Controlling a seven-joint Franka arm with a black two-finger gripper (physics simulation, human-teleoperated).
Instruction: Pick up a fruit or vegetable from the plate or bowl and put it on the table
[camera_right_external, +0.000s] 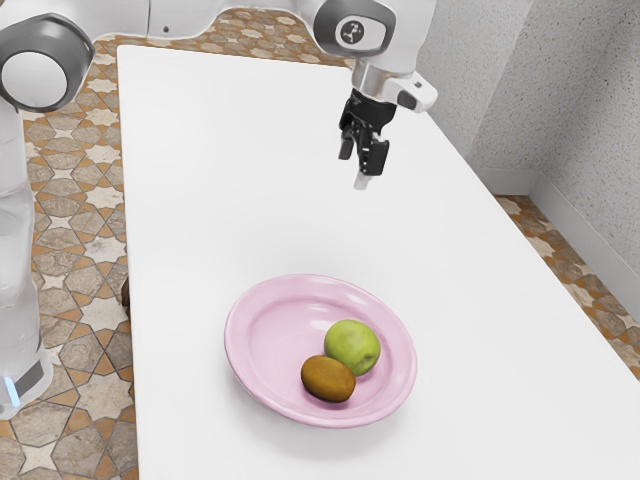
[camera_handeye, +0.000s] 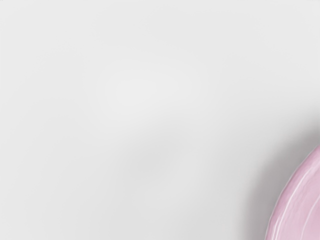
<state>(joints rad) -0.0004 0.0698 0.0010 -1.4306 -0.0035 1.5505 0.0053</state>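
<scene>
The pincer (camera_right_external: 359, 165) stands wide, its two fingers apart with no fruit between them, above the desk (camera_right_external: 220, 180) and away from the plate (camera_right_external: 262, 300). The apple (camera_right_external: 352, 345) and the kiwi (camera_right_external: 327, 379) lie on the plate, touching or nearly so, both toward one side of it. The step in hand, I judge, is the approach: travel across to the plate at a safe height, then line up over one fruit before going down. The wrist view catches the plate only at a corner, so the aim needs a good shift first.

Either fruit would serve. For the apple, turn the pincer so that neither finger has to come down where the kiwi lies; closing across the line between the two would suit. Descend straight, with the fingertips clear of the raised rim, and stop short of pressing on the plate. Grip around the apple's widest part, gently, since a round skin may roll or squirt out. Then lift well over the rim and lower it onto the desk beside the plate before letting go.
</scene>
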